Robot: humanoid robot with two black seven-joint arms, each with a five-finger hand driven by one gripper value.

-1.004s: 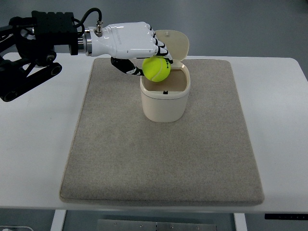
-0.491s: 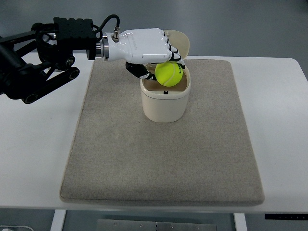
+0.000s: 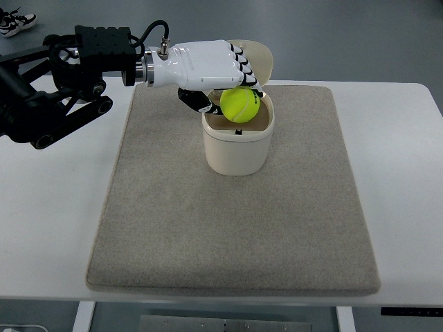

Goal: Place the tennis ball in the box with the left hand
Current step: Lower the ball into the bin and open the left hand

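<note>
— Where is the left hand (image 3: 208,66)?

— Its black arm comes in from the left edge, and the white hand reaches across the far edge of the grey felt mat (image 3: 235,228). It hangs above the back-left rim of the cream box (image 3: 237,149).

— Is it grasping anything?

— Yes. Its fingers (image 3: 243,68) curl down over the top of the yellow-green tennis ball (image 3: 239,105) and the dark thumb (image 3: 196,99) presses in from the left, so the ball is clamped under the hand.

— And where does the ball sit against the box?

— Right below the fingertips, over the box's open mouth. Its lower part overlaps the brown inside of the box in this view; whether it is already below the rim or just above it I cannot tell from this steep angle.

— What about the lid?

— The hinged lid (image 3: 257,59) stands open, tipped back on the far side of the hand; the knuckles cover its left part.

— What lies under the hand?

— The box stands upright on the mat, toward the mat's far edge, and the mat lies on the white desk (image 3: 62,207). The wrist and the black forearm block pass over bare desk to the left of the mat.

— Anything else near the hand?

— Far off behind the arm, in the top-left corner on the floor, part of a black-and-white shoe (image 3: 12,21) shows.
</note>
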